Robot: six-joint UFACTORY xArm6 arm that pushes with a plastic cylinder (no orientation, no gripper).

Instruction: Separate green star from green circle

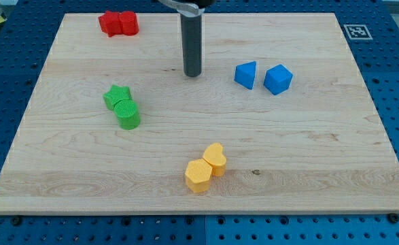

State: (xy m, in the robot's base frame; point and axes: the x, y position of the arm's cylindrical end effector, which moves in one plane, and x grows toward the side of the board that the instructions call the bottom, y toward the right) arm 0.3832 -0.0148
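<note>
Two touching greens, green star [116, 96] above green circle [128, 114], near board's [321, 190] left edge; my tip [193, 73] well apart, nothing held.

red blocks [118, 23]: tabletop [308, 156] top-left corner
blue blocks [264, 76]: tabletop's right half, upper part
yellow blocks [205, 168]: near tabletop's bottom edge, centre

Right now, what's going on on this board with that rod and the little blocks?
A robot arm with a dark rod is meant to push the green star away from the green circle. The two greens touch at the view's left, the star just above the circle. My tip rests on the wooden board up and to the right of them, touching no block. Red blocks, blue blocks and yellow blocks sit in pairs elsewhere.
</note>
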